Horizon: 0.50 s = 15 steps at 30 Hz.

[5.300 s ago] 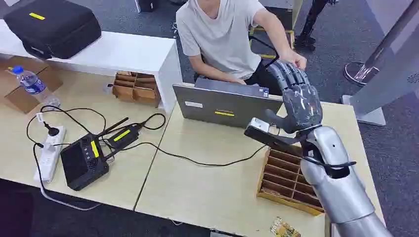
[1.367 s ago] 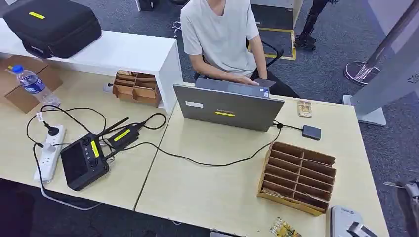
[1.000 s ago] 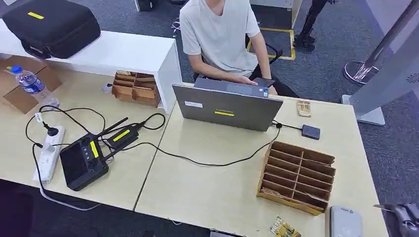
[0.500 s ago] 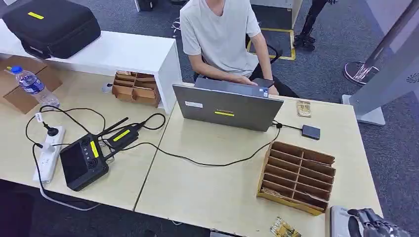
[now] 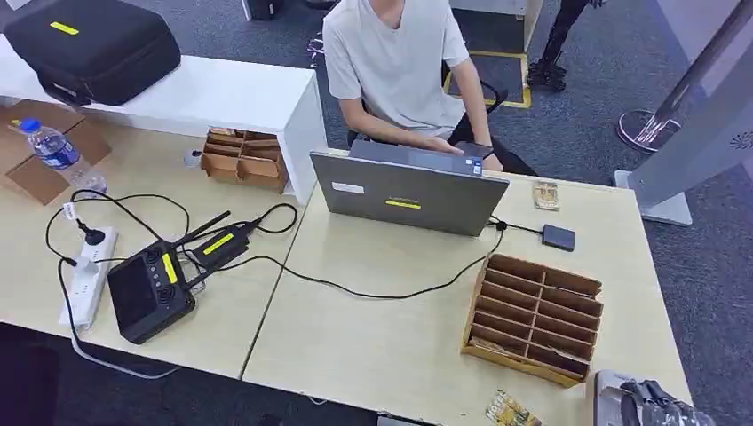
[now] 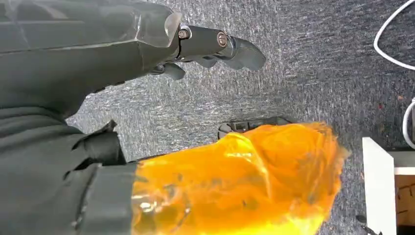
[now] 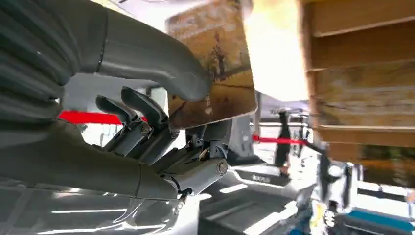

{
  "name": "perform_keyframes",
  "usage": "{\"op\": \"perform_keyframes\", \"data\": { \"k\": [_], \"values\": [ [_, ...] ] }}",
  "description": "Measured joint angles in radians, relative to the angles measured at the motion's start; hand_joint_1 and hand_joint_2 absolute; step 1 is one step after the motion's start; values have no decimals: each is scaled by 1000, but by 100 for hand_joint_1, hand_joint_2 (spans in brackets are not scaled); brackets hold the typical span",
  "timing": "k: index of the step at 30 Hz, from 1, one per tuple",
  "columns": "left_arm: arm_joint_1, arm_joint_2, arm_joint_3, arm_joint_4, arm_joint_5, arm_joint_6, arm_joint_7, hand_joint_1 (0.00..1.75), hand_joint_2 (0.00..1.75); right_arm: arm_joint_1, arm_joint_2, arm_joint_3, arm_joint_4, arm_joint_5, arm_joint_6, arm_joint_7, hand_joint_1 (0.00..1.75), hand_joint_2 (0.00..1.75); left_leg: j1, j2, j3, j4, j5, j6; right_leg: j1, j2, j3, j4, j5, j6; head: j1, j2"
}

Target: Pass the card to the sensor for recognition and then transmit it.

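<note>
Pale wooden surface [image 5: 391, 346] carried a brown slotted cardboard organiser [image 5: 535, 319], and at its near right corner the right hand [image 7: 161, 122] pinched a brown printed card [image 7: 215, 63] under its thumb, a shallow hold that could slip before the small dark sensor [image 5: 559, 237], while the left hand [image 6: 215, 46] hung empty, fingers apart.

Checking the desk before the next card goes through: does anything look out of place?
One card lies flat close to the table's near edge, left of the right hand.
</note>
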Motion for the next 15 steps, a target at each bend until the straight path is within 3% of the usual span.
{"op": "perform_keyframes", "data": {
  "k": [15],
  "values": [
    [-1, 0, 2, 0, -3, 0, 0, 0, 0, -32, 25, -56, 87, 4, -3, -6, 175, 175, 0, 2, 2, 0, 0, 0, 0, 1, 1, 0, 1, 0, 0, 0]
  ]
}}
